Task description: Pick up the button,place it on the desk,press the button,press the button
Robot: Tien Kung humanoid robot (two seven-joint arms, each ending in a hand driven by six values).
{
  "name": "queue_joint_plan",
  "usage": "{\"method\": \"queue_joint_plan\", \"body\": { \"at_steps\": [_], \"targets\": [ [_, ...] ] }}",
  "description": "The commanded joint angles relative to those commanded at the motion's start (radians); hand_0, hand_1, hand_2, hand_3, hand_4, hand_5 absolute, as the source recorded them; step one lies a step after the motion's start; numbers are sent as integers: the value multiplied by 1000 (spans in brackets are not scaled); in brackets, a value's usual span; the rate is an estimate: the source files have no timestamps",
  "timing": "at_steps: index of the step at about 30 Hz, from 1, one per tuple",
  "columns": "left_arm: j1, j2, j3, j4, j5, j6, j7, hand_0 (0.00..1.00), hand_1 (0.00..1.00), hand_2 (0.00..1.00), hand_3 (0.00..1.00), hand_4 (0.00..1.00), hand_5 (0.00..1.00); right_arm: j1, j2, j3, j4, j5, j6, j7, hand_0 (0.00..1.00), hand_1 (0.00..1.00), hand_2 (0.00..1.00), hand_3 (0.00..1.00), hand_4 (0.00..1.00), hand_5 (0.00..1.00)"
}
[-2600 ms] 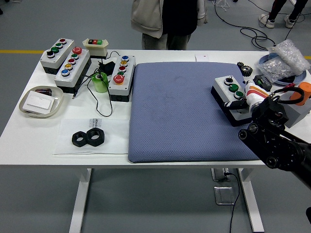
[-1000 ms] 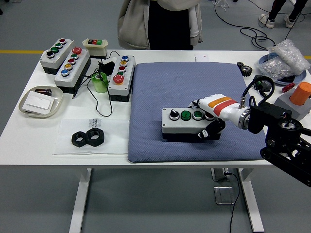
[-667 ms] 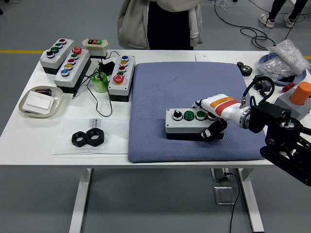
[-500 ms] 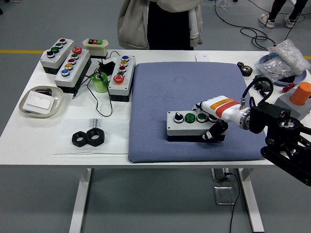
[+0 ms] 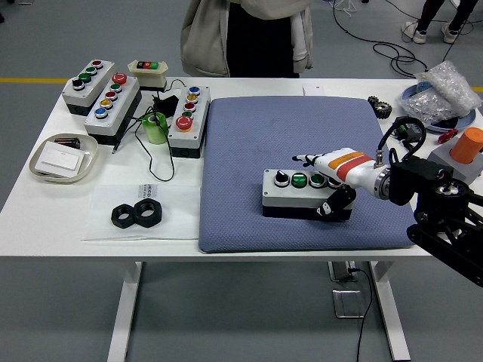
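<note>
Button box (image 5: 302, 191), the grey one with a black selector knob and a couple of green buttons on top, is sitting flat on the blue mat (image 5: 249, 143) in the head view, toward the mat's front, about midway across, so I'd say the pick-up and set-down bits are pretty much done. Right hand (image 5: 332, 177) is open around the box's right end: thumb down the near side, fingers (image 5: 303, 159) reaching across the far top edge, so it's hanging loose rather than gripping the box. Because of that I'd guess the release is happening or just done, and both presses are left to do; none of the buttons looks pushed in, though honestly it's too small to be sure. Left hand isn't in the shot at all. Rest of the counter (image 5: 121, 249) is just clutter that doesn't matter for this: three other button boxes (image 5: 113, 102) lined up at the far left, a small green cup (image 5: 156, 128) with cables by them, a beige tray (image 5: 63, 157) at the left edge, two black nuts (image 5: 137, 214) on a sheet of paper near the front. On the right there's an orange knob (image 5: 469, 143) and a plastic bag (image 5: 441, 94) of parts. A person (image 5: 245, 34) stands at the far side, hands not doing anything on the counter as far as I can see.
</note>
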Motion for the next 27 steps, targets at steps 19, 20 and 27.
{"method": "queue_joint_plan", "body": {
  "at_steps": [19, 20, 27],
  "targets": [
    [108, 158, 187, -289, -131, 80, -365, 770, 775, 782, 701, 687, 998, -85, -87, 153, 170, 62, -94, -73, 661, 645, 886, 998, 806, 145],
    [108, 172, 153, -334, -86, 36, -370, 770, 775, 782, 701, 687, 998, -96, -95, 175, 195, 63, -116, -83, 661, 645, 886, 998, 806, 145],
    [89, 183, 135, -578, 193, -225, -279, 792, 779, 732, 653, 734, 987, -125, -118, 227, 274, 65, -125, -118, 537, 509, 597, 952, 774, 171]
  ]
}}
